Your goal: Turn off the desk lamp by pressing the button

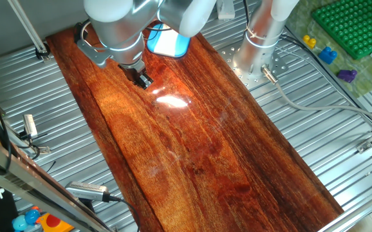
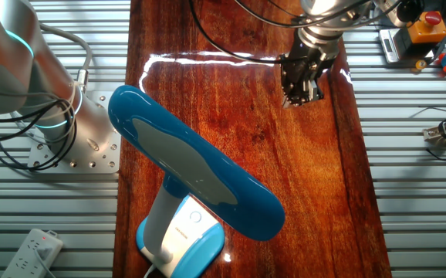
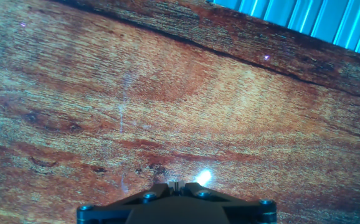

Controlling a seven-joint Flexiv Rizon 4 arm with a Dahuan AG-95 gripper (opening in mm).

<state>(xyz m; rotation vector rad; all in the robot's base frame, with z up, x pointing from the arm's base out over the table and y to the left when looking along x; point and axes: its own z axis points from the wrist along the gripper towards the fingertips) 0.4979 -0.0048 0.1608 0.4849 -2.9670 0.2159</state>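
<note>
The desk lamp stands at the far end of the wooden board. In one fixed view I see only its light-blue base [image 1: 170,42], partly hidden by the arm. In the other fixed view its long blue head [image 2: 200,171] hangs over the base [image 2: 183,241], and the small round button [image 2: 194,218] shows on the white panel. A bright glare lies on the wood [image 1: 173,100]. My gripper [image 1: 145,80] hovers over bare wood, a short way from the base, also in the other fixed view [image 2: 300,94]. In the hand view the fingertips [image 3: 175,184] touch, shut and empty.
The wooden board [image 1: 199,148] lies on a ribbed metal table [image 1: 302,142]. The silver robot column [image 1: 263,32] stands beside the lamp. A green toy-brick baseplate and small coloured parts sit at the far right. A power strip [image 2: 30,251] lies near the lamp base.
</note>
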